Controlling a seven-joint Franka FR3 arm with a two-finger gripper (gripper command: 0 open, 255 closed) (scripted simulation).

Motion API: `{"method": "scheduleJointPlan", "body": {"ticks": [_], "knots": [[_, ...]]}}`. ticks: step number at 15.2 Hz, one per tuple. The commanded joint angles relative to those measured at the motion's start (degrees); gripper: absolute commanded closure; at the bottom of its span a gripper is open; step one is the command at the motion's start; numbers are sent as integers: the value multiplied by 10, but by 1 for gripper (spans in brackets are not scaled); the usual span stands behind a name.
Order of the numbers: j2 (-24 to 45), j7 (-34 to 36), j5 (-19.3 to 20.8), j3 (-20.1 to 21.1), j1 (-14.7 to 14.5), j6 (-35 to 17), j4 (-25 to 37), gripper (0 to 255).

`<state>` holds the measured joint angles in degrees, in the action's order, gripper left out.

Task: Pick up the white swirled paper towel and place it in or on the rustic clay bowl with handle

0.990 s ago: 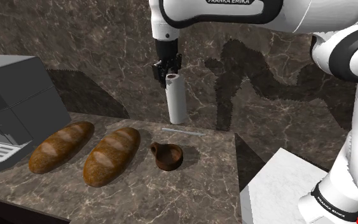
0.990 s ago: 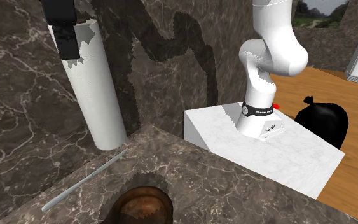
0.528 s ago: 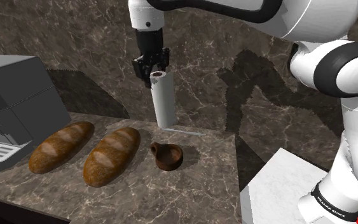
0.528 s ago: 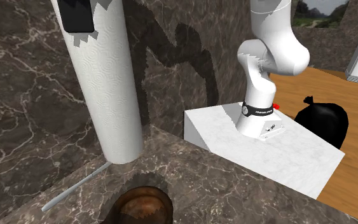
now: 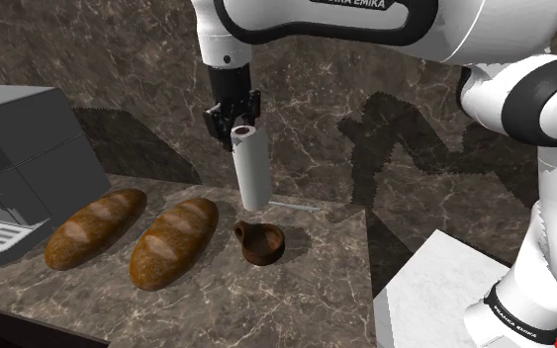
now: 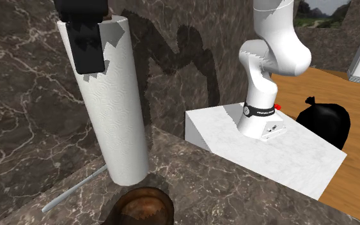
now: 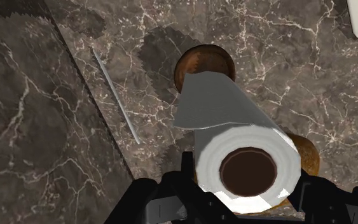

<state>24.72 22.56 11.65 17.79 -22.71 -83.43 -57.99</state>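
Jaws are clamped on the top end of the white paper towel roll (image 5: 251, 173). In the wrist view I can see the black fingers (image 7: 151, 198) pressed against either side of it, brown cardboard core facing the camera. The gripper (image 5: 236, 127) has it by the upper rim, and the roll hangs down from there, leaning a little, with a faint swirl pattern on its sheets in the second exterior view.

Looking down along the roll, its lower end overlaps the rim of the brown clay bowl (image 7: 204, 62), so I'm roughly above the bowl. From the shoulder view, the roll's bottom edge sits higher than the bowl and appears clear of the counter, nothing inside the bowl. The bowl's small handle points toward the loaves.

Just behind the bowl, a thin grey rod (image 5: 296, 206) lies flat on the dark marble counter (image 5: 316, 297), close to the back wall. Towards the shoulder view's left, two brown bread loaves (image 5: 174, 241) lie side by side, and past them stands a grey appliance (image 5: 24, 158).

Out at the second exterior view's right I've got the white stand (image 6: 300, 160) with the arm's base on it, and a black bag (image 6: 325, 121) on the wooden floor behind.
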Motion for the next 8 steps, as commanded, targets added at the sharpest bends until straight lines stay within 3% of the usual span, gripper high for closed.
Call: {"method": "scheduleJointPlan", "body": {"ticks": [1, 8], "knots": [[-13, 1, -4, 1, 6, -24, -36, 255], [-38, 5, -12, 1, 19, -92, -130, 255]]}}
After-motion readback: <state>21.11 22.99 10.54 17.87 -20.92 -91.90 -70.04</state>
